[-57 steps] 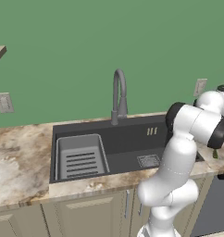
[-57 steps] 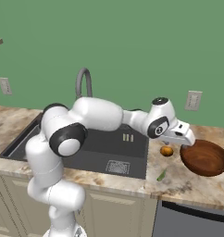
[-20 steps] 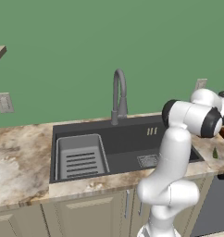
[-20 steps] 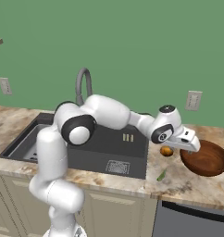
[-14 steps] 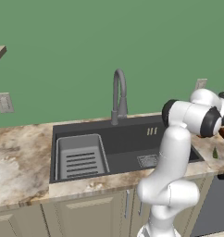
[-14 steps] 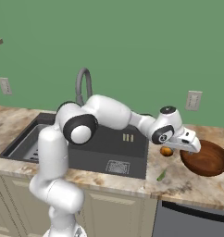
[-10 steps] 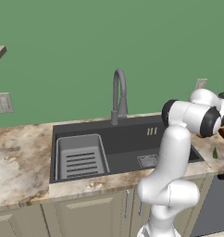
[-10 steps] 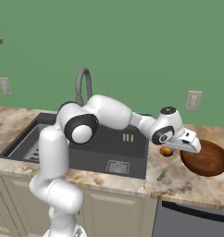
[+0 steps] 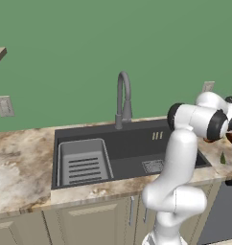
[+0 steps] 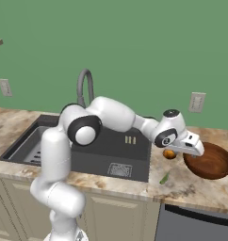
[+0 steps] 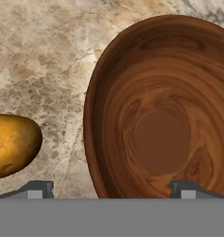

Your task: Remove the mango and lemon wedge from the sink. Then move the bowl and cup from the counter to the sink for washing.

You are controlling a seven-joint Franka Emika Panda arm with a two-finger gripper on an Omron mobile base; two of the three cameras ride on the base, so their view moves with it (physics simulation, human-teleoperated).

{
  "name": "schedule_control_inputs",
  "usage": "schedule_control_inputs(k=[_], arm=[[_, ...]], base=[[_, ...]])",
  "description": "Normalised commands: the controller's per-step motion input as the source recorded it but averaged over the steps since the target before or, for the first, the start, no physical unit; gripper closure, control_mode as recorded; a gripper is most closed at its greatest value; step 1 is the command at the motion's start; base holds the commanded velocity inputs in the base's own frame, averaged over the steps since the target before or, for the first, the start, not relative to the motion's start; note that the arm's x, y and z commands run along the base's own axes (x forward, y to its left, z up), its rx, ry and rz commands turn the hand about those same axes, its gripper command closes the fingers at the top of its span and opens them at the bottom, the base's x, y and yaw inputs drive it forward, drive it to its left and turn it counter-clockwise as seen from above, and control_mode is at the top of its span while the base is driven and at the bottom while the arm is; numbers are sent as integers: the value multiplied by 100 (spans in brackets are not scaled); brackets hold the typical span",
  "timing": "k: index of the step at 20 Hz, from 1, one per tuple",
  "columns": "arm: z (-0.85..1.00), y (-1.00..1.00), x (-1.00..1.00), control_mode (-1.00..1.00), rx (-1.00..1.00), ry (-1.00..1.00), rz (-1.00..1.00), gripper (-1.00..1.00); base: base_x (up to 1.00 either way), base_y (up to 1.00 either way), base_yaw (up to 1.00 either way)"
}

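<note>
Bowl (image 11: 162, 111) rim between wide-open claw (image 11: 111, 190) tips, mango (image 11: 12, 146) beside.

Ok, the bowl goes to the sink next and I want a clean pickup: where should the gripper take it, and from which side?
Probably the rim of the bowl nearest the mango, coming from above. The bowl sits upright and is too wide to span, so one finger inside the wall and one outside fits best. In the hand view the open gripper already straddles that rim; keep the outer finger off the mango.
</note>
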Motion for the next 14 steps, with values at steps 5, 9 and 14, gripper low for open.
schedule_control_inputs(k=[5, 9, 14], arm=[[-7, -2, 5, -100, 0, 0, 0, -100], [-6, -4, 3, -100, 0, 0, 0, -100], [-6, -5, 3, -100, 0, 0, 0, 100]], base=[[0, 0, 0], [0, 0, 0], [0, 0, 0]])
